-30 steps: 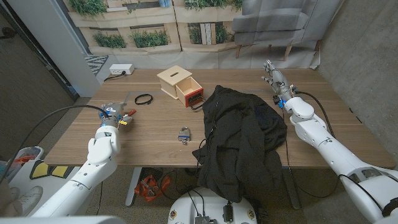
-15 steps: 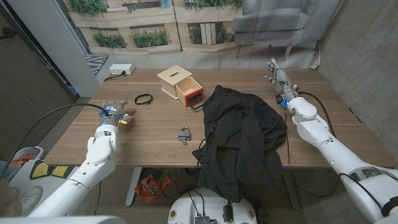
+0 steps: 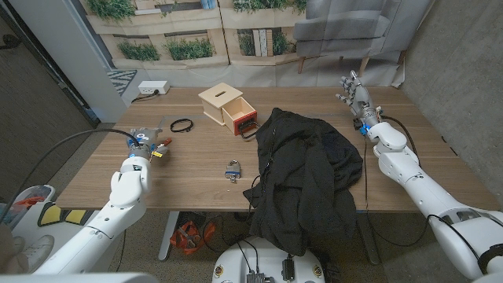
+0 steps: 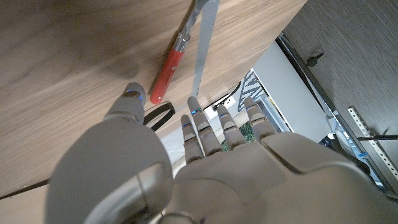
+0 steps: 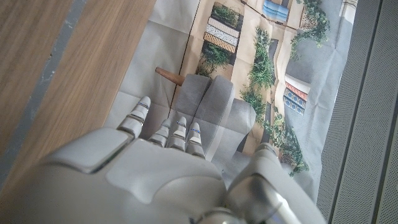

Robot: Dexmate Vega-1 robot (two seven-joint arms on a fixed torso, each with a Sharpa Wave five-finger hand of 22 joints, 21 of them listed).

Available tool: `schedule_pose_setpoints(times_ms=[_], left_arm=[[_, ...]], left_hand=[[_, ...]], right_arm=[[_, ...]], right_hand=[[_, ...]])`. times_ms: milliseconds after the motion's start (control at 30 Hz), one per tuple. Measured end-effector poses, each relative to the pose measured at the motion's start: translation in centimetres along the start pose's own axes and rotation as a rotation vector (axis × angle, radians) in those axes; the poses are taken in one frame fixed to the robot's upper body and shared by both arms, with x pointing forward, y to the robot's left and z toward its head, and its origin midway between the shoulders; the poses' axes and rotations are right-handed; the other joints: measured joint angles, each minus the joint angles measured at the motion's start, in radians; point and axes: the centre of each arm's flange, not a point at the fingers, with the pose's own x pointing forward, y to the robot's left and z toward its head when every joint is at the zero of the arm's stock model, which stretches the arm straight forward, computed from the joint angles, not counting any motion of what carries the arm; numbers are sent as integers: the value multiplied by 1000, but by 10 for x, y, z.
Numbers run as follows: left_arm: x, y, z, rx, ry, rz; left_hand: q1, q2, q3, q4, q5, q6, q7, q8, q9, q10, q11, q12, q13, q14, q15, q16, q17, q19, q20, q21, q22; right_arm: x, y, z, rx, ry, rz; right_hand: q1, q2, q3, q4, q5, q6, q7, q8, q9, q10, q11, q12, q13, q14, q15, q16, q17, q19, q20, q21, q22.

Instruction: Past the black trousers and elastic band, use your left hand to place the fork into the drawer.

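Observation:
My left hand (image 3: pixel 141 143) stands at the table's left side with its fingers stretched out and nothing in them. Just past its fingertips (image 4: pixel 194 109) lies the fork (image 4: pixel 168 76), red-handled with a silver metal end; in the head view the fork (image 3: pixel 164 144) shows right of the hand. The black elastic band (image 3: pixel 182 124) lies a little farther back. Behind it stands the wooden box (image 3: pixel 218 99) with its drawer (image 3: pixel 240 117) pulled open, red on the front. The black trousers (image 3: pixel 306 173) are heaped right of centre. My right hand (image 3: pixel 355 90) is raised at the far right, fingers spread, holding nothing.
A blue padlock (image 3: pixel 233 169) lies on the table (image 3: pixel 196 185) between my left hand and the trousers. A white power strip (image 3: pixel 152 88) sits at the back left corner. A black cable runs from the drawer under the trousers.
My right hand has drifted to the right and towards the back, and its fingers have stayed spread. The left hand and the fork have stayed put.

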Motion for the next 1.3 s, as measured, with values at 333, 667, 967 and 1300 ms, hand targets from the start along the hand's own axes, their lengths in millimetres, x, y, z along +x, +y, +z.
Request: schedule_pose_setpoints(times_ms=[333,667,967,1300], left_arm=[[2,4,4,30,-19,-2],[5,3,5,50,-30,-10],[9,1,4,54,-29,-29],[10,-4,3,50,-25,-54]], left_hand=[[7,7,-3,-3,0,5,-5,0,0,0,0,0,0,0,0,0,0,0,0,0,0],[17,9,-3,-3,0,11,-11,0,0,5,-6,0,0,0,0,0,0,0,0,0,0],[22,4,-3,-3,0,11,-11,0,0,20,-9,0,5,0,0,0,0,0,0,0,0],[22,4,-3,-3,0,11,-11,-4,0,20,-9,0,5,0,0,0,0,0,0,0,0]], right_arm=[[-1,-12,2,11,-5,-5],[0,-18,6,7,-12,-20],[0,-22,9,1,-14,-43],[-1,-23,11,-6,-18,-58]], right_hand=[[0,0,0,0,0,18,3,0,0,18,-4,0,0,16,-5,0,-3,47,1,7,0],[0,0,0,0,0,23,9,5,0,29,-4,4,0,23,-2,0,-3,57,0,7,0],[3,3,0,0,8,29,3,5,0,29,-4,4,0,27,-5,0,-2,57,0,7,0],[3,3,0,0,8,34,9,5,0,32,0,4,0,27,-5,0,-7,57,0,7,0]])
